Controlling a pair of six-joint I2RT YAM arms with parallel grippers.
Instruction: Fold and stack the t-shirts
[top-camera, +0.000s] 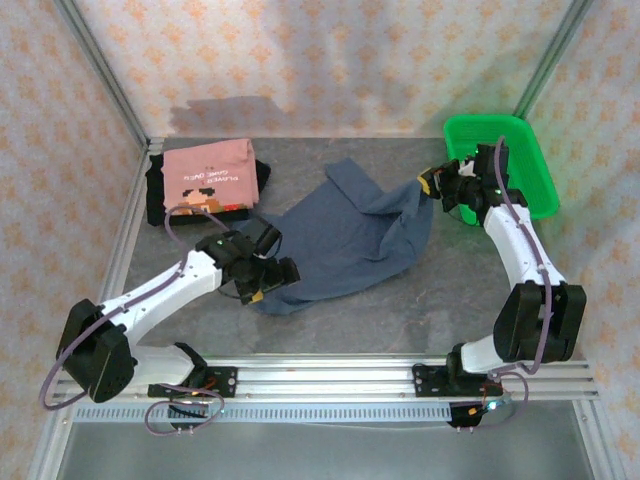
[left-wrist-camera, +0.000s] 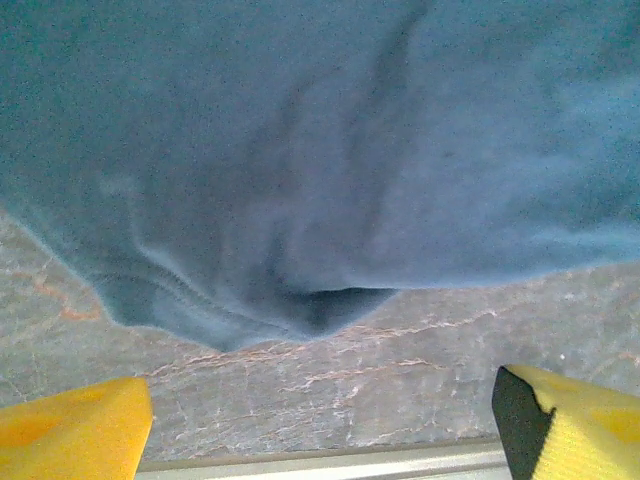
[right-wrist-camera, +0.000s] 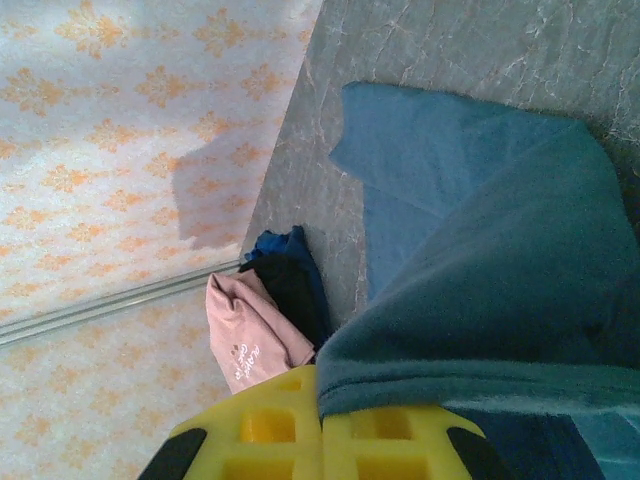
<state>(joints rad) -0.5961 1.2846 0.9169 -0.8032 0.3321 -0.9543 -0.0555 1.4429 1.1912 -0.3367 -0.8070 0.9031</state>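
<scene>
A slate-blue t-shirt (top-camera: 340, 240) lies rumpled across the middle of the table. My right gripper (top-camera: 428, 187) is shut on its right edge and holds that edge lifted; in the right wrist view the cloth (right-wrist-camera: 500, 260) comes out from between the closed yellow jaws (right-wrist-camera: 322, 395). My left gripper (top-camera: 268, 283) stands open just off the shirt's near-left corner. Its yellow fingers (left-wrist-camera: 70, 425) are wide apart with bare table between them, and the shirt's hem (left-wrist-camera: 230, 320) lies just beyond. A folded salmon-pink t-shirt (top-camera: 208, 178) rests on a black one (top-camera: 155, 200) at the back left.
A green basket (top-camera: 505, 165) stands at the back right, right behind my right gripper. The aluminium rail (top-camera: 330, 375) runs along the near table edge. Patterned walls close in the back and both sides.
</scene>
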